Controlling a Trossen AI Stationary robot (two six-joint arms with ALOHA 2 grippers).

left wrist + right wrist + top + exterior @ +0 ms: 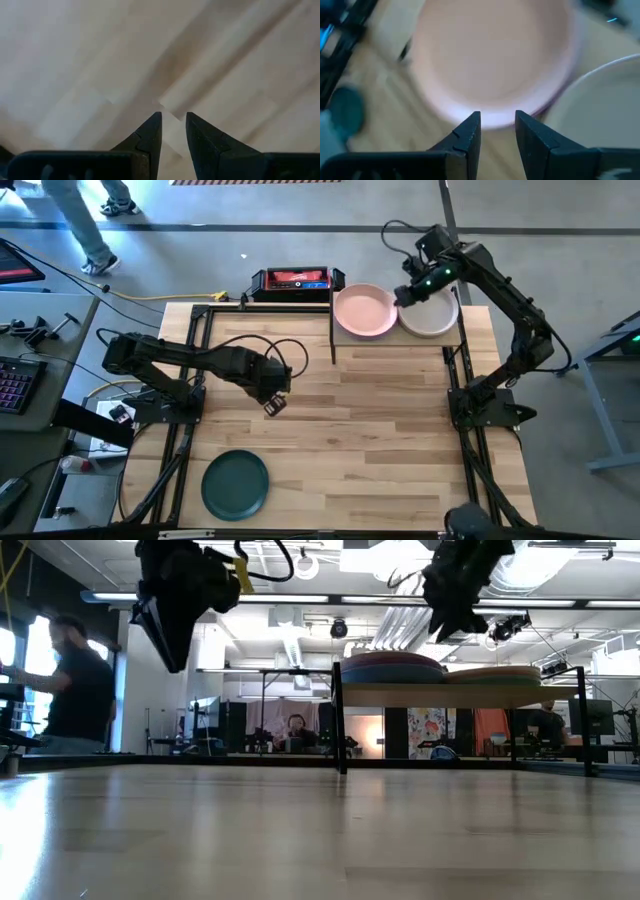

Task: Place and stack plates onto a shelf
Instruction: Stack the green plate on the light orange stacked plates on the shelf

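Observation:
The shelf (395, 342) stands at the table's far edge with two stacks on its board. A pink plate (364, 310) tops the left stack (392, 668), and a beige plate (434, 318) tops the right stack (502, 673). A dark green plate (236, 484) lies flat on the tabletop near the near-left corner. My right gripper (408, 293) hovers over the shelf between the two stacks, narrowly open and empty; in its wrist view the gripper (497, 122) is above the pink plate's rim (485, 117). My left gripper (272, 402) hangs above the bare table left of centre, narrowly open (173, 122) and empty.
A black and red box (292, 281) sits beyond the table's far edge, left of the shelf. Black frame rails (190, 370) run along the table's left and right sides. Bare wood (380, 430) spans the table's middle. People are in the room beyond the table (75, 680).

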